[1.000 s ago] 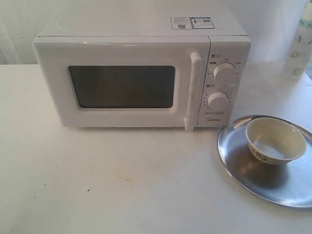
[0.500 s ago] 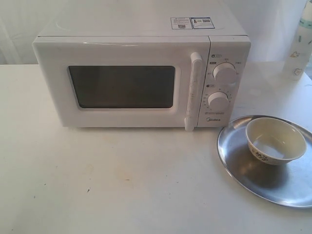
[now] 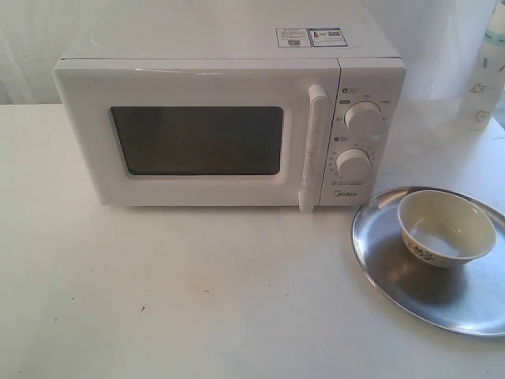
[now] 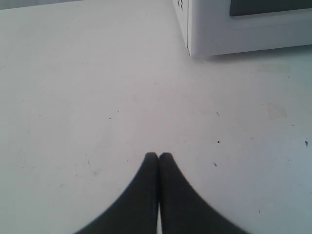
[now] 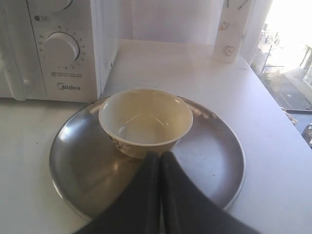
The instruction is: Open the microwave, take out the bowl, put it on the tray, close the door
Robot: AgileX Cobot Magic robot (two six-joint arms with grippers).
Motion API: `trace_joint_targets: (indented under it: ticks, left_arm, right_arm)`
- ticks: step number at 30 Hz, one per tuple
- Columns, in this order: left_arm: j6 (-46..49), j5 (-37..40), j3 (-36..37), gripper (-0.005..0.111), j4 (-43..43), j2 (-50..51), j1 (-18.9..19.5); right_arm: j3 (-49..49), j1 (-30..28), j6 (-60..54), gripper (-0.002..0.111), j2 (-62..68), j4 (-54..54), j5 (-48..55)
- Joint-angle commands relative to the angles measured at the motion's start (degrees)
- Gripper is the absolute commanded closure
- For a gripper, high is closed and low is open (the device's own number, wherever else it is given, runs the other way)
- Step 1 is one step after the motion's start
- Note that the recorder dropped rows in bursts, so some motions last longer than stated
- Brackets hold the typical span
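Note:
The white microwave [image 3: 229, 118] stands at the back of the table with its door [image 3: 197, 138] closed and the bar handle [image 3: 312, 146] upright. To its right, the cream bowl [image 3: 446, 229] sits upright inside the silver tray [image 3: 394, 268]. The right wrist view looks down on the same bowl [image 5: 145, 121] in the tray [image 5: 78, 161], with my right gripper [image 5: 160, 155] shut and empty just short of the bowl. My left gripper [image 4: 158, 156] is shut and empty over bare table, the microwave's lower corner [image 4: 195, 34] ahead of it. Neither arm shows in the exterior view.
A tall white bottle with small printed marks [image 3: 485, 71] stands at the back right near the table's edge, also visible as the bottle [image 5: 231, 29] in the right wrist view. The table's right edge [image 5: 287, 112] runs close to the tray.

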Motion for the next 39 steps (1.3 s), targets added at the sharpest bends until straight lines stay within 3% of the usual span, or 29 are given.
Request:
trace_joint_targets:
  ticks: [1,16,22,39]
  left_arm:
    - [0.0,0.1,-0.2,0.107,-0.5,-0.1,-0.2]
    - [0.0,0.1,-0.2,0.107,-0.5,-0.1,-0.2]
    - [0.0,0.1,-0.2,0.107,-0.5,-0.1,-0.2]
    - [0.0,0.1,-0.2,0.107,-0.5,-0.1,-0.2]
  right_arm:
    - [0.2,-0.7,2.5,0.108,-0.3,-0.5,-0.3]
    - [0.2,-0.9,4.0,0.108,-0.3,-0.5,-0.3]
    - [0.2,-2.7,12.8,0.108,-0.3,-0.5,-0.3]
    - [0.2,-3.0,8.3,0.108,-0.3,-1.6,-0.2]
